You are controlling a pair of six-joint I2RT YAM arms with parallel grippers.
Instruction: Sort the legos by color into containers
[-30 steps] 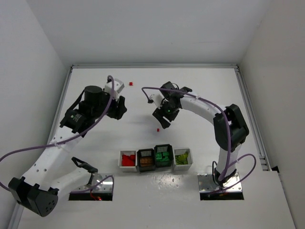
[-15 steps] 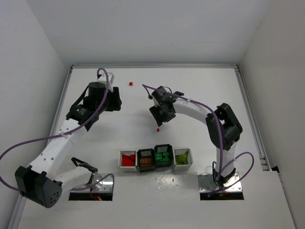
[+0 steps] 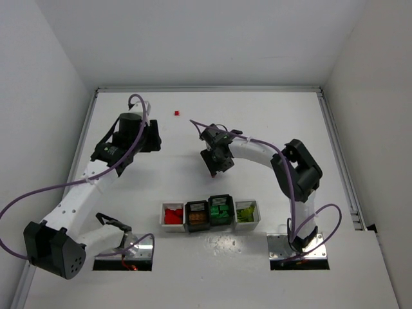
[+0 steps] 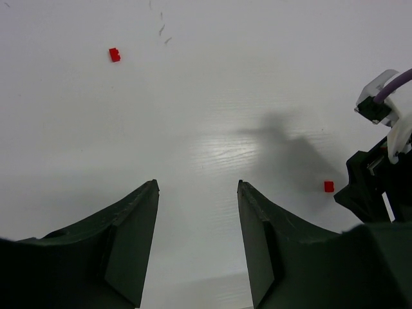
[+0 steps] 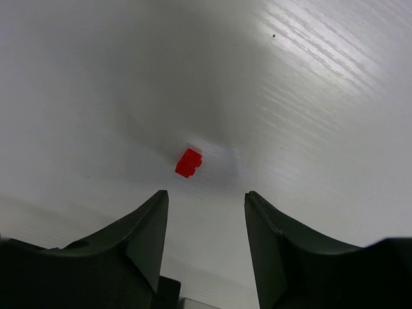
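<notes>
Table (image 3: 270, 122): white, walled on three sides, it carried everything below.
Containers (image 3: 210, 215): four joined bins stood in a row towards the near edge. They held sorted legos (image 3: 220, 214), which were red, orange-brown, dark green and yellow-green from the left.
Left gripper (image 4: 197, 187): its fingers were spread with nothing between them, and it hung over bare table at the far left.
Right gripper (image 5: 206, 196): its fingers were spread and empty, pointed down at mid-table.
Near red lego (image 5: 188, 163): it lay loose on the table just beyond the right gripper's fingertips, touching neither.
Far red lego (image 3: 176, 113): it lay alone by the far edge, well apart from both grippers.
</notes>
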